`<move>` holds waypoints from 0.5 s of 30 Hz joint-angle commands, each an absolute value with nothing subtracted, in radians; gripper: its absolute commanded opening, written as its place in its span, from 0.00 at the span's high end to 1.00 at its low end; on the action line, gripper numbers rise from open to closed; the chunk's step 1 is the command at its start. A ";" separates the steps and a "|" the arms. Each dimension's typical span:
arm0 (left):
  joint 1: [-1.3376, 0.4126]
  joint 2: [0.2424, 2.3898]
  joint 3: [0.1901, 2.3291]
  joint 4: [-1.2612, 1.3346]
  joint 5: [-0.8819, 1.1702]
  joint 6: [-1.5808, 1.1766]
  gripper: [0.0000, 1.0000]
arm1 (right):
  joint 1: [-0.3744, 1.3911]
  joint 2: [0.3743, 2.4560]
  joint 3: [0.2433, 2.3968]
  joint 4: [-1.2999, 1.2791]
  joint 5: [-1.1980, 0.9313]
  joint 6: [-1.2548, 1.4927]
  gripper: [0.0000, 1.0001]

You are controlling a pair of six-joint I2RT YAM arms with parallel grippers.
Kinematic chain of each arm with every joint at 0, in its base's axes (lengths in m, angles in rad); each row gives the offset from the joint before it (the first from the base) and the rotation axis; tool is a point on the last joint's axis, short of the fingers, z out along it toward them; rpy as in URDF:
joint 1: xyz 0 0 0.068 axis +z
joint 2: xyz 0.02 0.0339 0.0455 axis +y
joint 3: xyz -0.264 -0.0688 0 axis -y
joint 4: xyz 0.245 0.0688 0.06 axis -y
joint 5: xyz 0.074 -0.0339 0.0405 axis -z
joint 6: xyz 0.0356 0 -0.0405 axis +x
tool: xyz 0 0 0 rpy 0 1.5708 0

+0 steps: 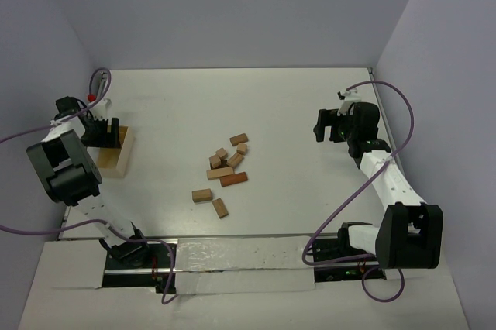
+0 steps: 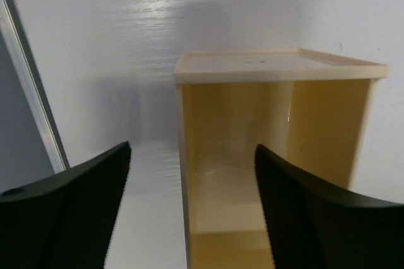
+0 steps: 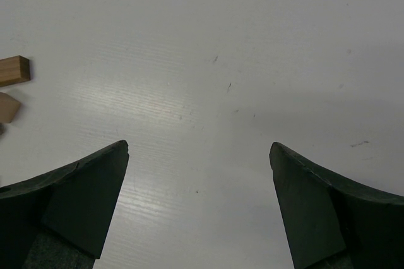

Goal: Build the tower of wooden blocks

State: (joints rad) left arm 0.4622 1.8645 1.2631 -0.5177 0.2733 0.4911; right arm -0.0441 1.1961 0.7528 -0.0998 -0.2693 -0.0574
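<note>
Wood blocks (image 1: 225, 167), tan and reddish-brown, are lying scattered at the centre of the desk (image 1: 294, 113); at their 9 o'clock the left gripper (image 2: 192, 149) is standing open astride one wall of a pale plastic box (image 2: 278, 67), clasping nothing; at 2 o'clock the right gripper (image 3: 199, 148) is hanging wide open, empty.

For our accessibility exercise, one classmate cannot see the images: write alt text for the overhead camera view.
Several small wood blocks lie scattered, unstacked, in the middle of the table. The left gripper is at a pale plastic box near the table's left edge; the right gripper hangs over the table's right side, away from the blocks.
</note>
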 commanded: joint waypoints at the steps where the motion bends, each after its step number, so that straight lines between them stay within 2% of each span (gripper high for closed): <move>1: 0.468 1.853 1.333 -0.583 0.357 0.506 0.09 | -0.049 1.196 0.796 -0.092 -0.304 -0.061 0.00; 10: 0.456 1.743 1.470 -0.685 0.503 0.463 0.06 | -0.048 1.174 0.790 -0.085 -0.336 -0.059 0.00; 15: 0.340 1.618 1.478 -0.716 0.540 0.457 0.06 | -0.048 1.169 0.787 -0.084 -0.339 -0.057 0.00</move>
State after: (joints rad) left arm 0.4327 1.7441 1.4365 -0.6724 0.4431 0.4648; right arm -0.0441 1.1954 0.7528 -0.0994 -0.3229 -0.0570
